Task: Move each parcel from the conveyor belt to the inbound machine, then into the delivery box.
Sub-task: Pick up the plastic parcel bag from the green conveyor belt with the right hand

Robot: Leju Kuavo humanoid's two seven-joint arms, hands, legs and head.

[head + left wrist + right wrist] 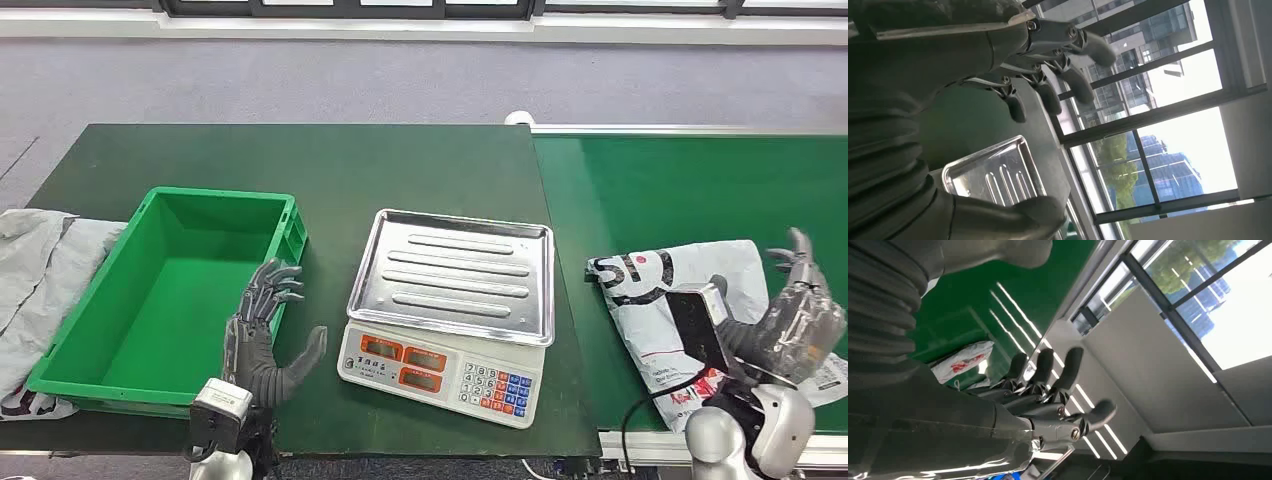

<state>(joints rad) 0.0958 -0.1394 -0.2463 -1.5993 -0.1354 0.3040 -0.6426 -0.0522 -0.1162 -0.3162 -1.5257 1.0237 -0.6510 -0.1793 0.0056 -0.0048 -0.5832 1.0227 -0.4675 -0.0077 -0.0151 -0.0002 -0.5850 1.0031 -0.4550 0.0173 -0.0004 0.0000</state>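
While nothing yet rests on the scale, task judged barely begun. Far left of the scale: grey bags off the table edge (earlier parcels, perhaps; cannot tell). Nearer left: green delivery box, bare inside. Just beside the scale's left front corner: left hand, fingers spread, holding nothing. Right of the scale, on the conveyor belt: white parcel, with right hand over its near edge, fingers apart, no grasp evident. Left to do: lift, weigh, box.

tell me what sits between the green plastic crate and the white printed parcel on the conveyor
In the head view, a silver-trayed weighing scale sits on the dark table between the green plastic crate and the white printed parcel.
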